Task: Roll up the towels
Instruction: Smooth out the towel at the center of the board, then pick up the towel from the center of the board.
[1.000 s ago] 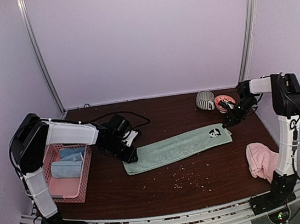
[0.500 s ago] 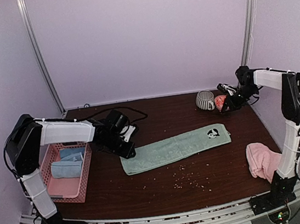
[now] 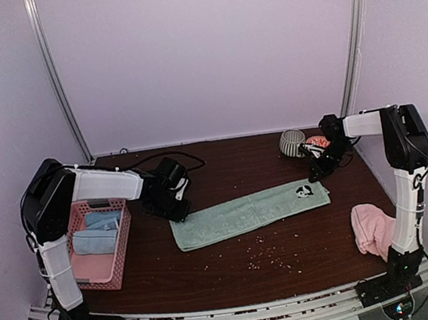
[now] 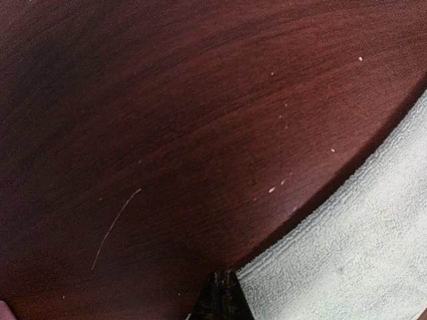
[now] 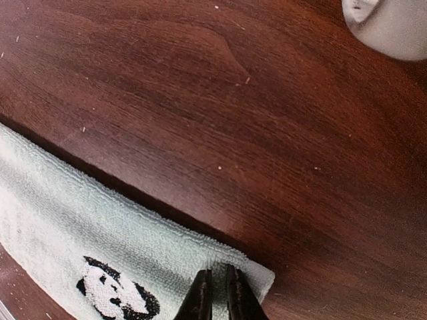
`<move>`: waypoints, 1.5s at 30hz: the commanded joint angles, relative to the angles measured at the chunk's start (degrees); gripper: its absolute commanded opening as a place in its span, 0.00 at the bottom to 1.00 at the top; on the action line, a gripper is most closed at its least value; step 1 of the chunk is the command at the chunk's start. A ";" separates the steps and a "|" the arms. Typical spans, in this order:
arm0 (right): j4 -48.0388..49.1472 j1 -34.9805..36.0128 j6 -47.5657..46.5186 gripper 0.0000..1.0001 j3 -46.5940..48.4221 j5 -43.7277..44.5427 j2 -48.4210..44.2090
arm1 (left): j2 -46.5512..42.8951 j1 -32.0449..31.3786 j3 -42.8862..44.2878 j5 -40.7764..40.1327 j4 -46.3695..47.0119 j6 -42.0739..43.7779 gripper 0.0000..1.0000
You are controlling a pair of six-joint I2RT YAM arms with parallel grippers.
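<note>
The mint green towel (image 3: 248, 212) lies flat as a long strip across the table's middle, with a panda print near its right end (image 5: 117, 297). My left gripper (image 3: 178, 212) is low at the strip's far left corner. In the left wrist view its tips (image 4: 223, 293) are shut and touch the towel's edge (image 4: 360, 267); no cloth shows between them. My right gripper (image 3: 316, 174) is at the far right corner, with its fingers (image 5: 215, 297) nearly together on a pinch of that corner. The pink towel (image 3: 372, 230) lies bunched at the table's right edge.
A striped mug (image 3: 291, 143) and a red bowl (image 3: 318, 143) stand at the back right, just behind my right gripper. A pink basket (image 3: 122, 243) holding pale blue cloths (image 3: 97, 230) stands at the left. Crumbs (image 3: 263, 260) dot the table in front of the strip.
My right gripper swung back towards the bowl, then came down onto the mint towel's far right corner. My left gripper slid a little back and left and closed; the towel's left end shifted with it.
</note>
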 commanded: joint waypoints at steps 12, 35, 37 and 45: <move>-0.42 0.03 -2.72 0.16 -3.32 -0.73 -10.21 | -12.28 -9.53 -8.94 -1.42 -2.20 -4.15 0.00; -9.12 -2.38 1.84 0.39 -1.37 -0.26 -1.38 | -8.60 -13.60 -18.53 1.15 4.10 -8.72 0.00; -9.76 -2.43 1.56 0.39 -1.38 -1.90 -0.82 | -8.51 -13.60 -18.72 1.00 4.24 -8.68 0.00; -9.52 -1.11 1.63 0.34 -2.14 -4.34 0.10 | -8.29 -13.67 -18.77 1.06 4.15 -8.38 0.00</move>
